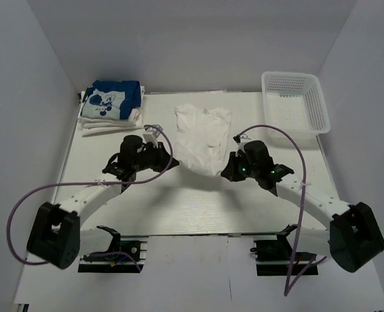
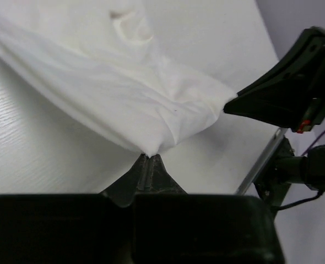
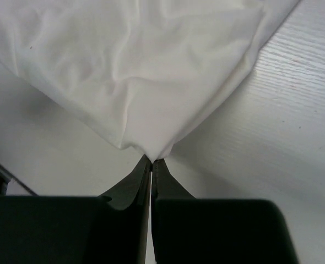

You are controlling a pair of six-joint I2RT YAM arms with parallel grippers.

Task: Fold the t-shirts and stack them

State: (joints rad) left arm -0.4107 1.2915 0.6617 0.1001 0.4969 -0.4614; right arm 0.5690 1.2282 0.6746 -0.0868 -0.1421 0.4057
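White tabletop [image 1: 179,214], white cloth: contrast is low, so judge the edges by their shadows. The loose white t-shirt [image 1: 204,140] lies at mid-table, between the two arms, well apart from the folded stack [image 1: 107,116] at the far left and the mesh basket [image 1: 295,101] at the far right.

Step in hand, as I read it: spreading this shirt flat before folding.
- Draw the two arms apart evenly so the span between the grips goes taut; lift only enough to let the bulk drag and unfurl.
- Lay it down from the far side towards the near.
- Watch each pinch for slip; both bite thin cloth near its margin.

Left gripper [image 2: 150,158]: jaws together, clamped on a point of the shirt's edge. Right gripper [image 3: 151,160]: jaws together, clamped on another point of it.

Look of the shirt: bunched, wider at the far end, narrowing towards the grips. Soft creases fan out from both pinches. Which edge is held, hem or sleeve, you cannot tell. The stack is topped by a blue printed shirt [image 1: 116,96].
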